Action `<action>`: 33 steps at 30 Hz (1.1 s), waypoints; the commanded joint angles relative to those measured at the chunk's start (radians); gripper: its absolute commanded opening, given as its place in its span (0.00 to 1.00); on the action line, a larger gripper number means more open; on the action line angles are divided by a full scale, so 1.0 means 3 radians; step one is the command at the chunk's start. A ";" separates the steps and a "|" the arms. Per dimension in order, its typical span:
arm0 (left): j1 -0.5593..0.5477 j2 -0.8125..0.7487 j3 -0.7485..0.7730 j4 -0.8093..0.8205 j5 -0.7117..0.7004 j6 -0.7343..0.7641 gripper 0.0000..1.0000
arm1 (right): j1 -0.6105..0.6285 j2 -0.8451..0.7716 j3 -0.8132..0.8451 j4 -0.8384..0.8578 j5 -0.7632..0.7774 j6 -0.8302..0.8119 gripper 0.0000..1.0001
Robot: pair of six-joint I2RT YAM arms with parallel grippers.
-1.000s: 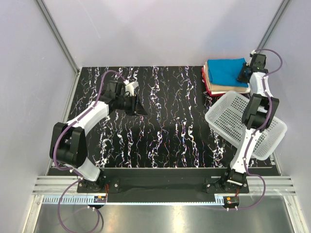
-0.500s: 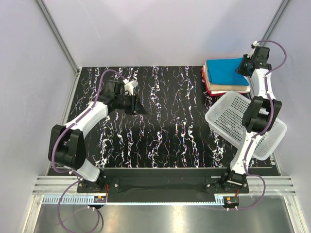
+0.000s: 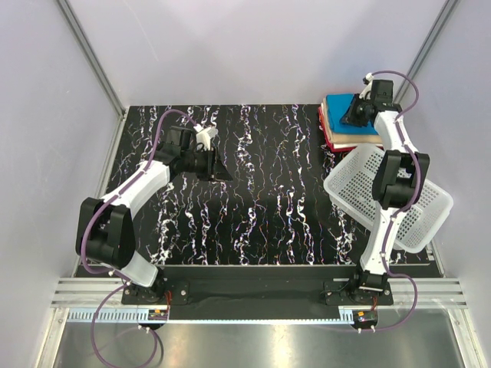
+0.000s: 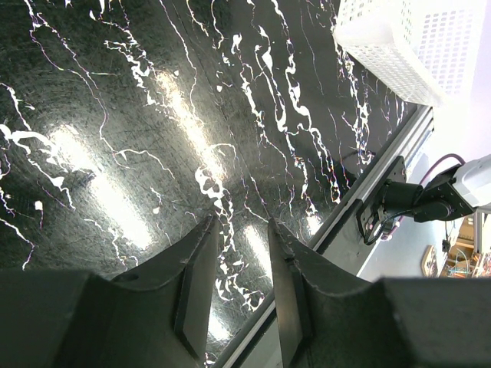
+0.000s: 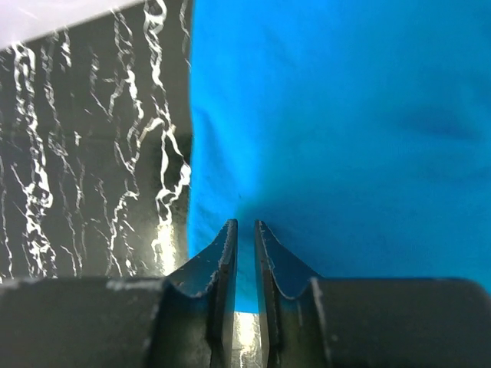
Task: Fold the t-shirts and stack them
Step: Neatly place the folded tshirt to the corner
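Several folded cloth t-shirts (image 3: 345, 136) lie stacked at the upper right of the black white-veined table (image 3: 268, 176), with a bright turquoise-blue one (image 5: 345, 115) on top. The right gripper (image 5: 245, 225) hovers at its edge, its fingers nearly closed and clamping nothing visible. The left gripper (image 4: 242, 224) is slightly parted and empty.

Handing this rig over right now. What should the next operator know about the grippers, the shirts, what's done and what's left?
Left gripper: slightly open, empty, above the bare table.
Right gripper: nearly shut at the edge of the turquoise t-shirt; no cloth clearly pinched.
Shirts: the turquoise one lies folded on top of the far-right stack, with the tan t-shirt and red t-shirt beneath it.
The white basket looks empty.
Done: every shirt in view is folded and stacked.
Left: probably just neaten the top shirt and pull the right arm back.
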 commanded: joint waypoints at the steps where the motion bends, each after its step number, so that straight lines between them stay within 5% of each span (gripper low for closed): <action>1: -0.0002 -0.0122 0.0036 0.0106 0.0061 0.0025 0.38 | 0.0001 0.0051 -0.0037 0.0061 -0.0139 0.0016 0.22; 19: -0.0002 -0.0234 0.0015 0.0111 0.0046 0.0024 0.38 | 0.0098 -0.0148 -0.0186 0.0086 -0.0067 0.0093 0.23; 26: 0.0019 -0.0285 0.0127 0.0111 0.0010 0.0025 0.38 | 0.0098 -0.0771 -0.0134 -0.0062 -0.0032 0.0379 0.42; 33: 0.0070 -0.0571 0.0460 0.0126 -0.0138 -0.0103 0.38 | 0.0246 -0.2049 -0.1369 0.0004 -0.0001 0.0880 0.75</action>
